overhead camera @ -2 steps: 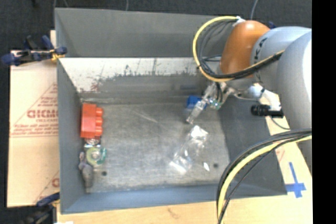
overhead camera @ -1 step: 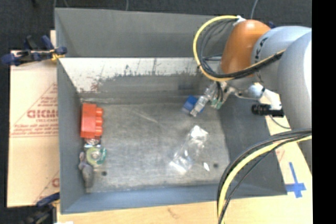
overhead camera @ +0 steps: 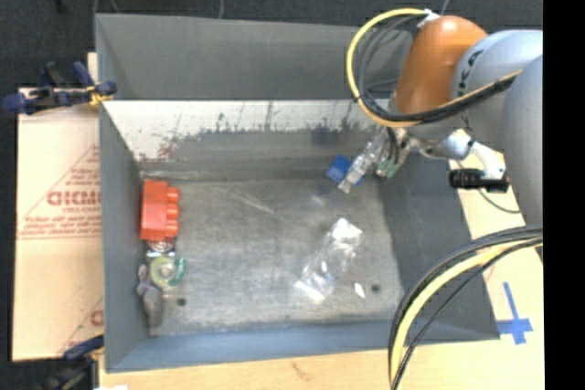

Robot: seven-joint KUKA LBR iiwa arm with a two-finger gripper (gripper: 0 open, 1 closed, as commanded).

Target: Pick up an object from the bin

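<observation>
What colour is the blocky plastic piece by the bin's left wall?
The block is red, clearest in the camera view.

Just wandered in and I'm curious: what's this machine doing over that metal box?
A robot arm reaches into the grey bin from the right to pick something out. Its jaws hang by the back wall, right beside a small blue piece. A clear plastic bag lies nearer the front; a red block sits by the left wall.

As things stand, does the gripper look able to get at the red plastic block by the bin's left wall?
Probably yes. The red plastic block lies uncovered, with bare floor between it and the gripper; the bin's left wall and a small green round thing crowd two sides.
</observation>
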